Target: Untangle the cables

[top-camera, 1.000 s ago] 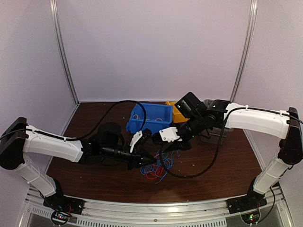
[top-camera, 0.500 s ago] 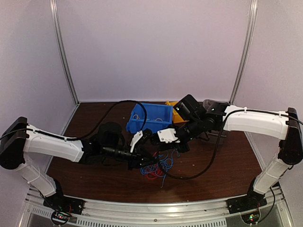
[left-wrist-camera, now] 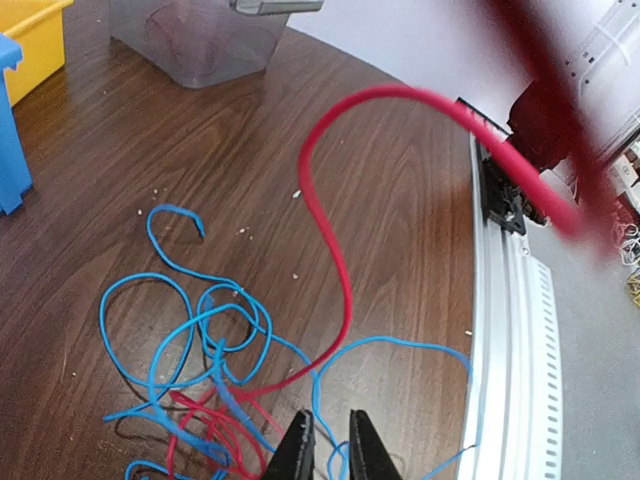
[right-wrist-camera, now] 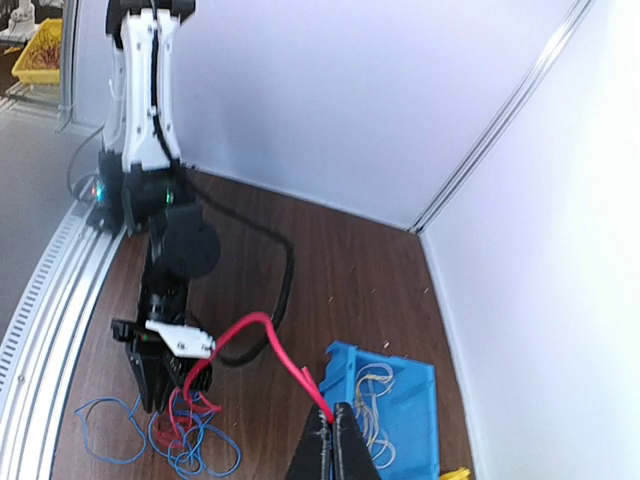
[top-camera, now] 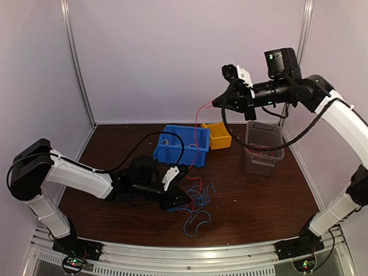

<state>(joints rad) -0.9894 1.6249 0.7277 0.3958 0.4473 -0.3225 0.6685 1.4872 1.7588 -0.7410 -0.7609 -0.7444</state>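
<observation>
Red cable (left-wrist-camera: pixel 335 250) now stretches up from the tangle (top-camera: pixel 195 201) near the counter's (top-camera: pixel 276 195) front edge. The raised right hand (top-camera: pixel 217 104) is clenched on its end, pulling it free. Left hand (left-wrist-camera: pixel 330 445) sits nearly closed there, grip unclear.

**Lilac booth, dark wood desk**

My feed shows a small booth closed on three sides. The back wall (top-camera: pixel 190 57) and both side walls are plain, matte and pale lilac, evenly lit with no hard shadows. A slim metal post stands at the desk's far left corner (top-camera: pixel 77 63) and another at its far right corner (top-camera: pixel 299 52). The desk (top-camera: pixel 259 201) is dark brown wood grain. A slotted aluminium rail (top-camera: pixel 190 253) runs along its near edge, and beyond it I see grey floor (right-wrist-camera: pixel 30 180).
</observation>
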